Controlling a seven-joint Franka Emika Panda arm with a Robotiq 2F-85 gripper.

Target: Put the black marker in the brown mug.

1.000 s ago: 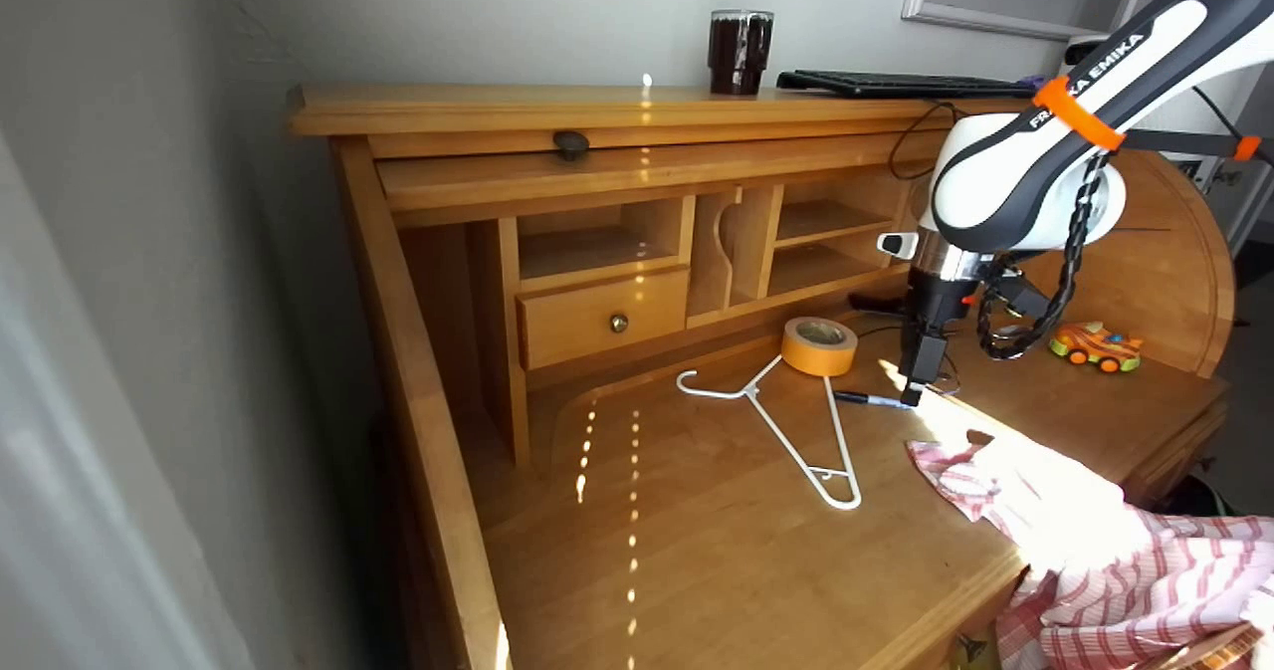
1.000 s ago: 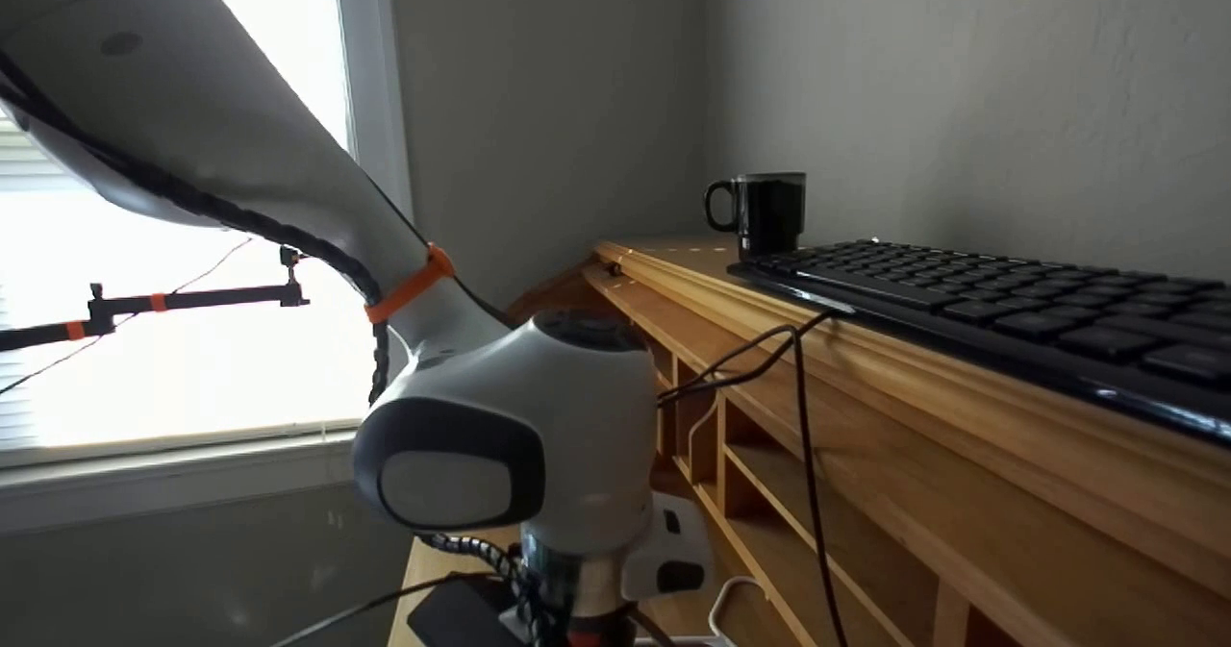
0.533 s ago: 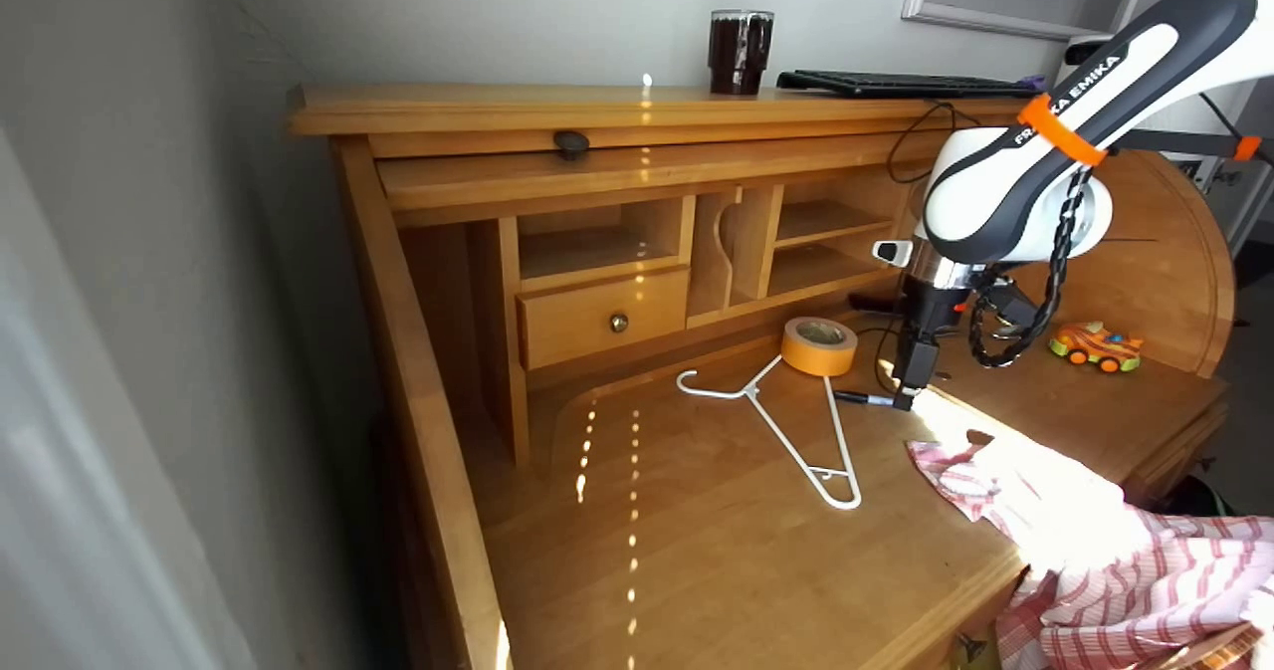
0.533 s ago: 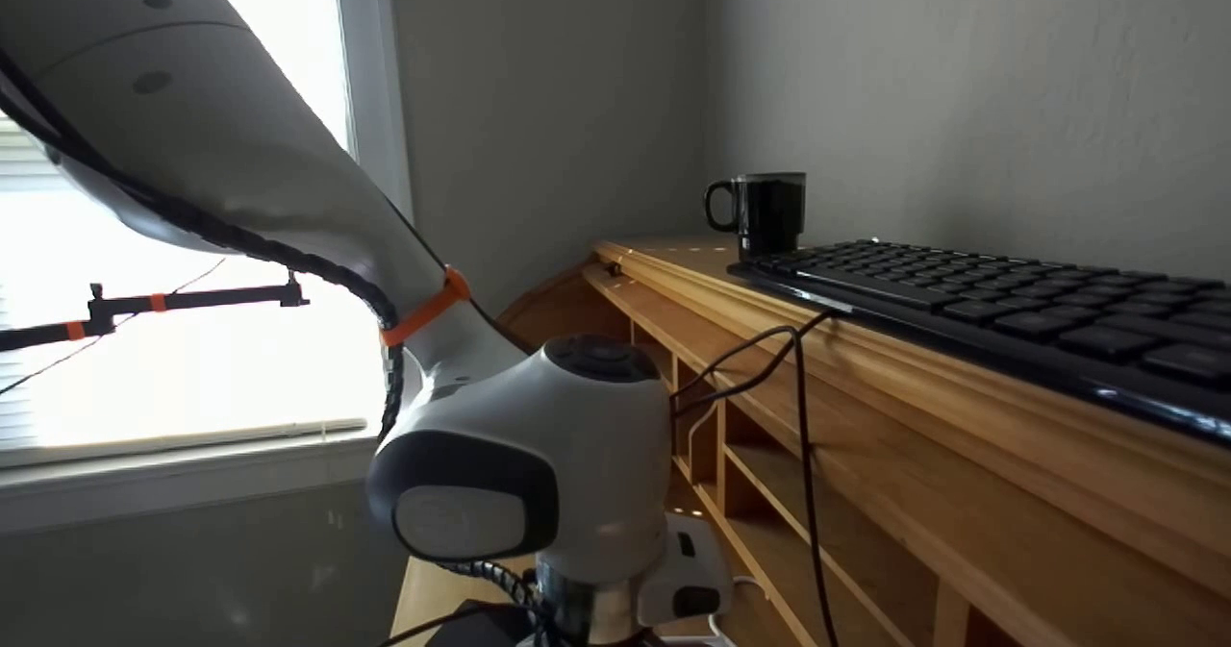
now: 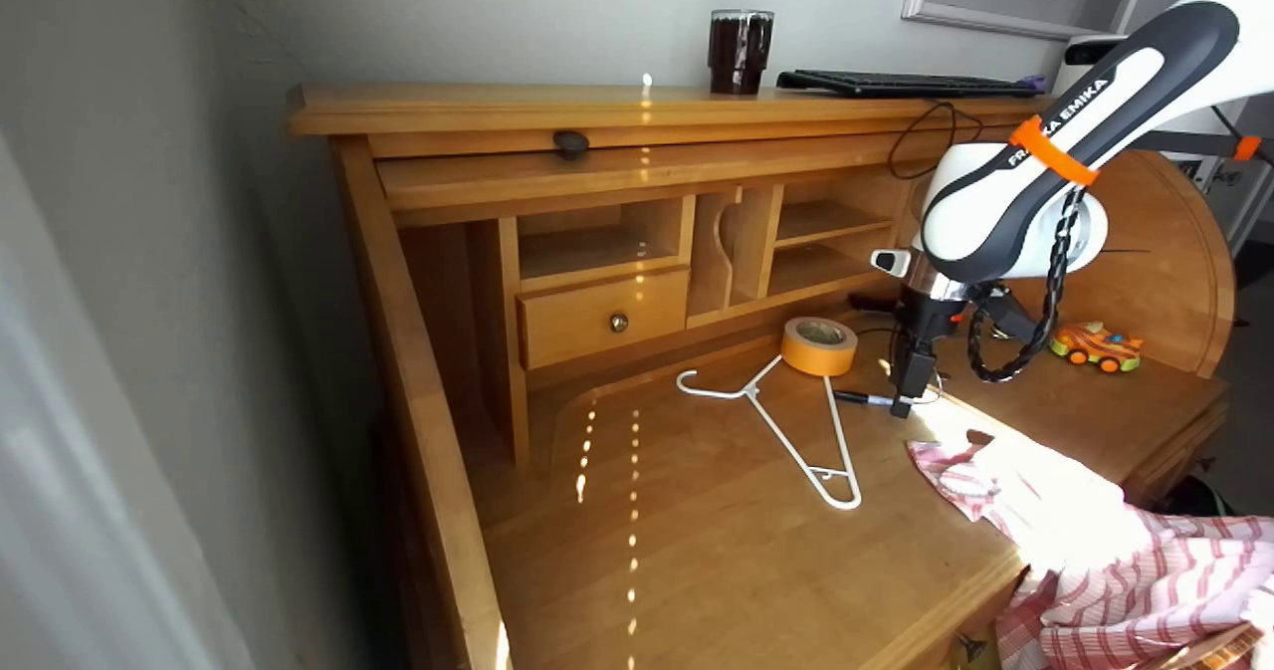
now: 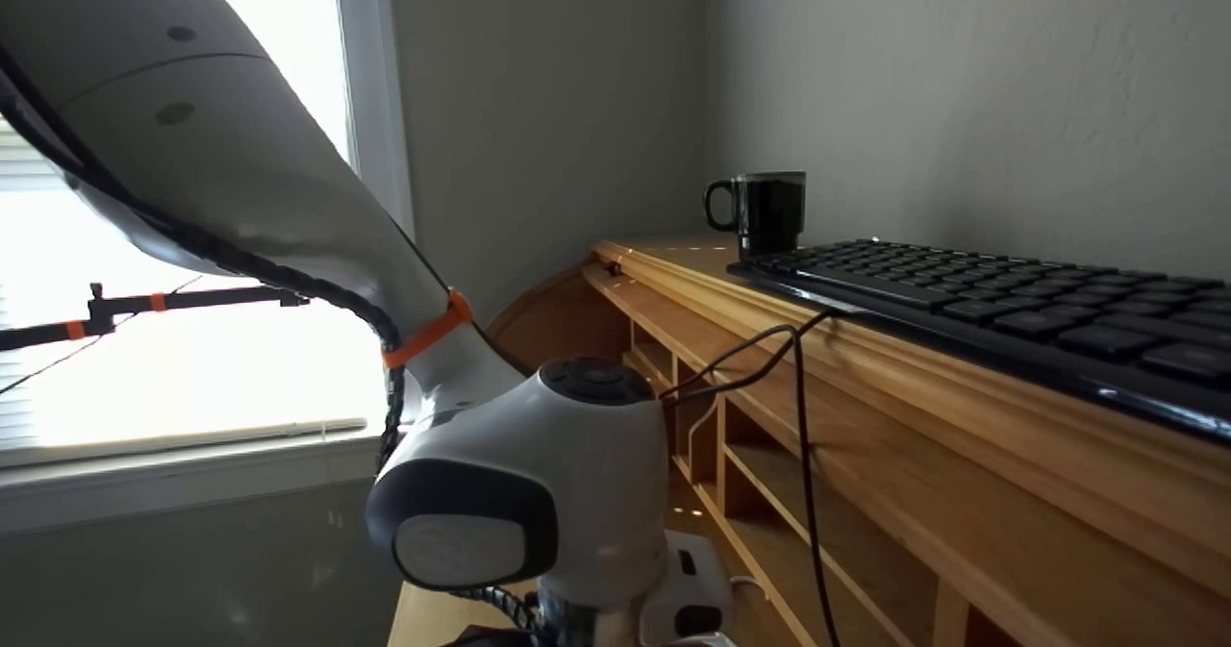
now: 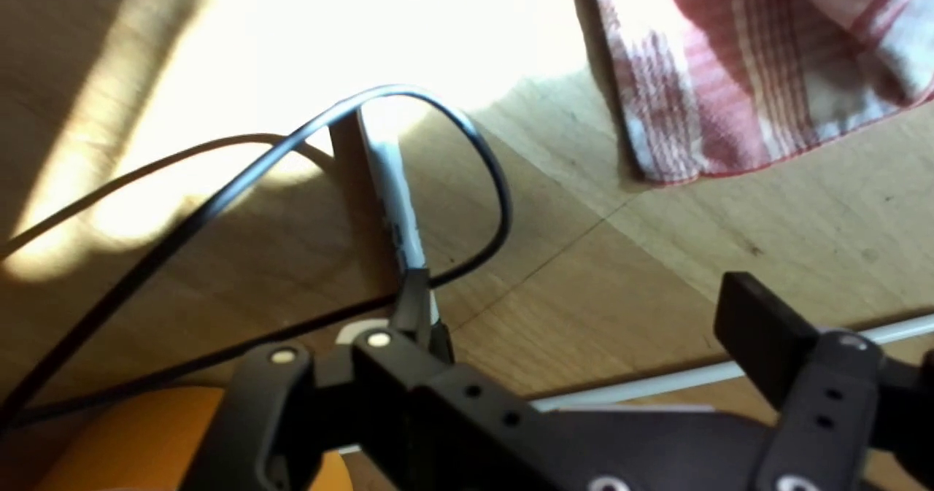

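Note:
The black marker [image 5: 862, 398] lies on the desk beside the hanger. It has a black cap and a pale, printed body. In the wrist view the marker [image 7: 394, 192] passes behind the left finger, which hides part of it. I cannot tell whether that finger touches it. My gripper [image 7: 580, 294] is open with nothing between its fingers. In an exterior view the gripper [image 5: 902, 409] points down at the marker's pale end, close to the desk. The dark brown mug [image 5: 740, 58] stands upright on the top ledge. Its handle shows beside the mug [image 6: 772, 212] in an exterior view.
A white hanger [image 5: 786, 433] and an orange tape roll [image 5: 819, 356] lie near the marker. A black cable [image 7: 503, 184] loops across the marker. A red-striped towel [image 5: 1085, 511] and a toy car [image 5: 1095, 347] are at the right. A keyboard [image 6: 962, 311] lies by the mug.
The arm has come down and the gripper has shifted slightly left and lower in an exterior view, tilting a little. The marker, the mug and the hanger have not moved.

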